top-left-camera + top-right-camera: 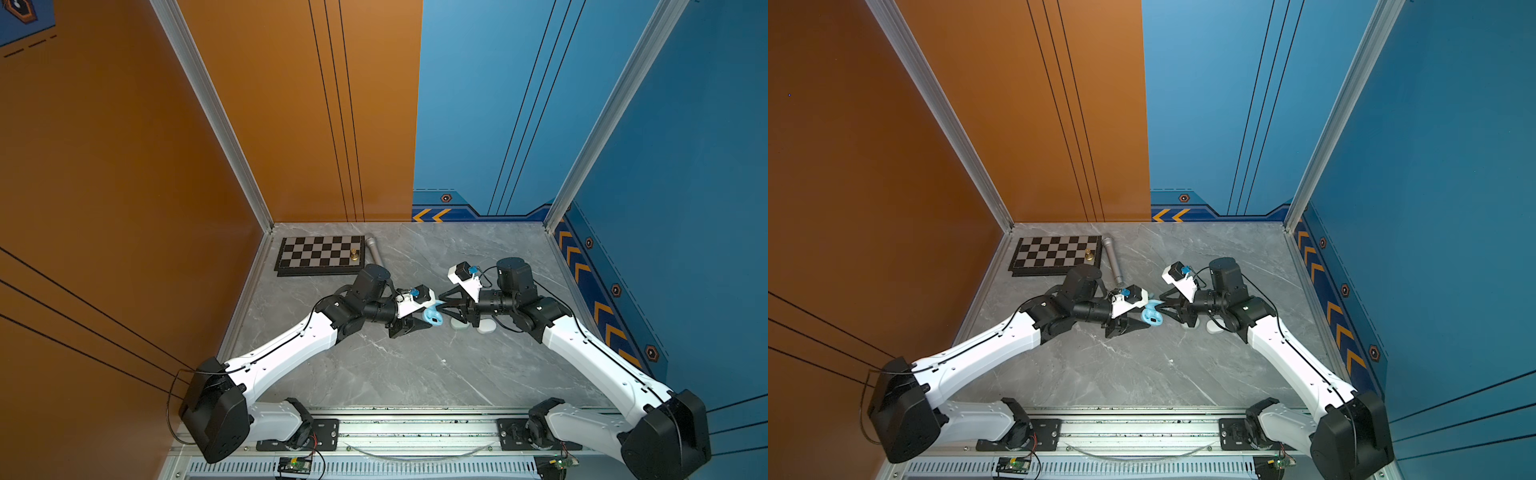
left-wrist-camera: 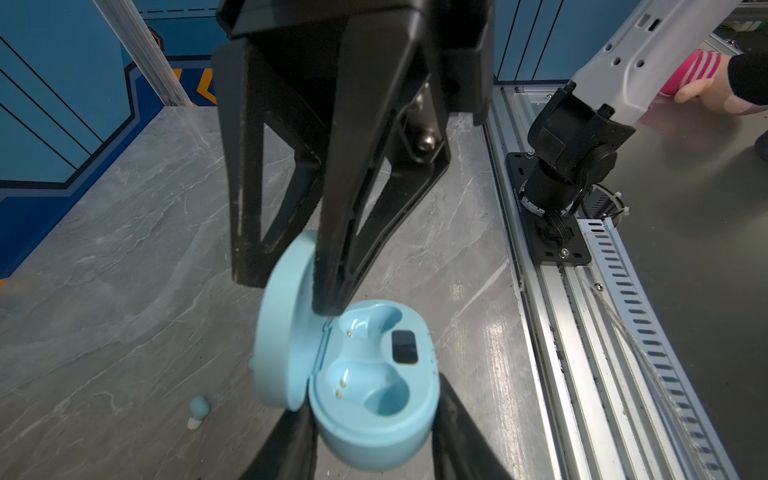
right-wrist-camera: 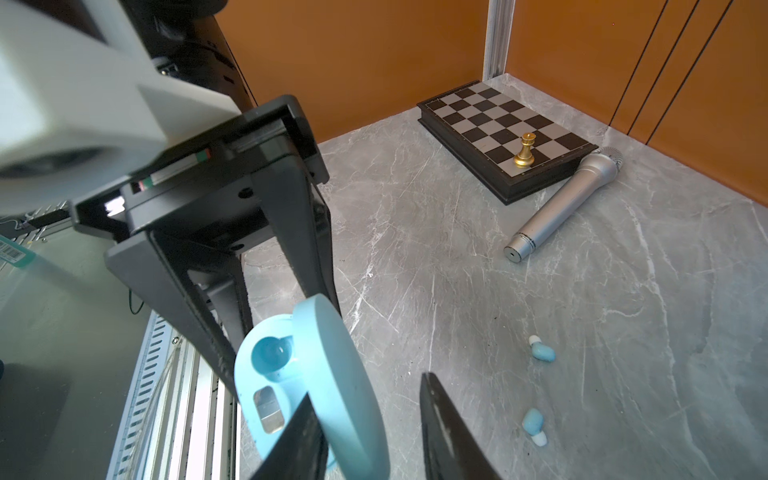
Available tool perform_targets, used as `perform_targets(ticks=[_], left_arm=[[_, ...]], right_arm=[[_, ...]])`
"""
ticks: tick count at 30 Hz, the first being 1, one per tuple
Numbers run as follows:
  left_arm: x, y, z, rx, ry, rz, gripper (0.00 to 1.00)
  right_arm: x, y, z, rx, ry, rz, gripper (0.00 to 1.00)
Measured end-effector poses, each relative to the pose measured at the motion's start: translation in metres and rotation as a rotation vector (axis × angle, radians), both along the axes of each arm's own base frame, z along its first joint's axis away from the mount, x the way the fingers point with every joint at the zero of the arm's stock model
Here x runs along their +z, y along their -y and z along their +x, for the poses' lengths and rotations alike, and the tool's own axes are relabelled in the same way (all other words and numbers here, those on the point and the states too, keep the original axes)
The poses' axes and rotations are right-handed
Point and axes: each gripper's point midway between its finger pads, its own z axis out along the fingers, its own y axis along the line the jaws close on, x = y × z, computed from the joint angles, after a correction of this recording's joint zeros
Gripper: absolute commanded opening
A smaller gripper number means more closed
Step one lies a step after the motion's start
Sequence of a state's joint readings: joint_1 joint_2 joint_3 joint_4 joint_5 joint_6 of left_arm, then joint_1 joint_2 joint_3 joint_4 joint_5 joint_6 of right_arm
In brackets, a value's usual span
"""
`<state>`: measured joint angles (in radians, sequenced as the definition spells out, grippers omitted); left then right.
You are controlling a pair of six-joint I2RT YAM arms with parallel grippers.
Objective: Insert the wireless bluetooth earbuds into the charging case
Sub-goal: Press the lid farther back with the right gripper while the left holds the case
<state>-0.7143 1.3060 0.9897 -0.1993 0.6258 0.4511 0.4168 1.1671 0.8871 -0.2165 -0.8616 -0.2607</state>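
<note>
The task is at its beginning – no bud sits in the case yet. The left gripper [image 2: 374,399] pinches the body of the pale blue case [image 2: 361,440] and seems to hold it off the table [image 3: 457,249]. Its lid [image 2: 282,332] stands open and both sockets [image 2: 386,399] are empty. The right gripper [image 3: 365,386] has its jaws spread on both sides of the lid, one touching, the other with a gap. One pale blue bud [image 3: 542,353] and a second blue bud [image 3: 533,424] lie on the table; both wait to be inserted. A mint case [image 1: 459,325] and a white case [image 1: 487,328] are half hidden under the right arm – open or not, I cannot tell, and the other buds are not visible.
</note>
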Motion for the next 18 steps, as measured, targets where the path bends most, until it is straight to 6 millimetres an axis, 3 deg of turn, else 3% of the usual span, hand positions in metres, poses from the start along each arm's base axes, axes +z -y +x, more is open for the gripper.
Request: perform_targets(ticks=[18], left_arm=[[0.0033, 0.0016, -0.0045, -0.009, -0.068, 0.006, 0.00]], right_arm=[[-0.0033, 0.0008, -0.0009, 0.028, 0.069, -0.023, 0.06]])
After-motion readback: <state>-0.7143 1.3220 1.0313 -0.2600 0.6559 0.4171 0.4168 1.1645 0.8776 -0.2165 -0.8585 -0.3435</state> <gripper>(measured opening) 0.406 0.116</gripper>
